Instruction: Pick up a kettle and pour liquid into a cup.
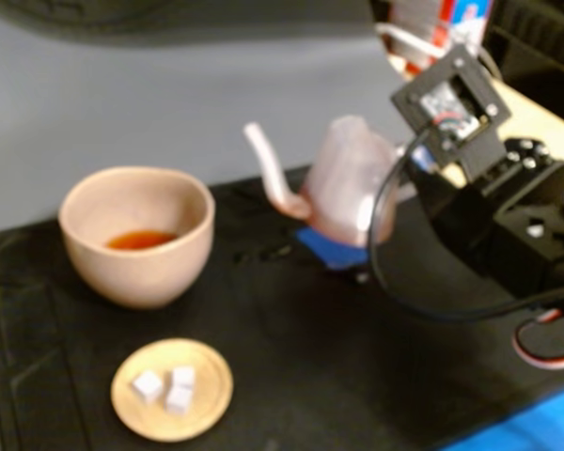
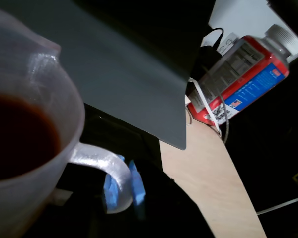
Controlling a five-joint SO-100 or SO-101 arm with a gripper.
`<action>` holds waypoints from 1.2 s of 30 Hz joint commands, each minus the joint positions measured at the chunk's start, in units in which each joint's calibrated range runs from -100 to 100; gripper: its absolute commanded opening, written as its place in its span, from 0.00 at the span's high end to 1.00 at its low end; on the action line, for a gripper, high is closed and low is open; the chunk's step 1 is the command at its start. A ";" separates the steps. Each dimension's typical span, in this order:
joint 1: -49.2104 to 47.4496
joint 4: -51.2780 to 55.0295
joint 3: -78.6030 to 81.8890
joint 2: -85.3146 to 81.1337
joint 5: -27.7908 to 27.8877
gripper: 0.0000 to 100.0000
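The translucent pinkish kettle [image 1: 343,183] is held upright in the air over a blue patch [image 1: 331,250] on the black mat, its thin spout [image 1: 266,169] pointing left toward the cup. In the wrist view the kettle [image 2: 25,148] fills the left side, with dark liquid [image 2: 15,136] inside. Its loop handle [image 2: 102,163] runs between two blue pads [image 2: 111,191], where my gripper [image 2: 123,187] is shut. In the fixed view my gripper [image 1: 406,169] is at the kettle's right side, mostly hidden by the arm and cable. The beige cup [image 1: 138,235] sits at the left with a little orange-brown liquid [image 1: 139,241] in it.
A wooden saucer [image 1: 202,399] with white cubes lies in front of the cup. The black mat [image 1: 291,357] covers the table. A red and blue bottle [image 2: 243,74] stands behind the arm on the light tabletop [image 2: 208,178]. A dark panel [image 2: 134,64] stands behind.
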 commanded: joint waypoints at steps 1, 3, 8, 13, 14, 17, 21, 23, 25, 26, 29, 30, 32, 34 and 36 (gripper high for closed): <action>0.56 -1.61 -3.32 -0.22 3.16 0.99; 0.64 -1.52 -3.32 -0.22 3.32 0.99; 0.64 -0.91 -3.32 0.81 5.05 0.99; 0.56 -7.57 -7.31 11.30 4.95 0.99; 0.64 -7.57 -8.22 11.56 4.95 0.99; 0.56 -6.79 -9.58 11.73 4.89 0.99; 0.34 -7.66 -12.66 16.93 4.89 0.99; 0.49 -7.66 -12.84 17.53 5.05 0.99; 0.49 -7.66 -12.84 17.45 5.21 0.99; 0.49 -7.66 -12.84 17.45 5.26 0.99; 0.49 -7.66 -12.84 17.45 5.31 0.99; 0.49 -7.66 -12.84 17.36 5.31 0.99; 0.56 -7.74 -13.48 17.36 7.68 0.99; 0.56 -7.74 -13.48 17.36 7.52 0.99; 0.56 -7.74 -13.48 17.36 7.47 0.99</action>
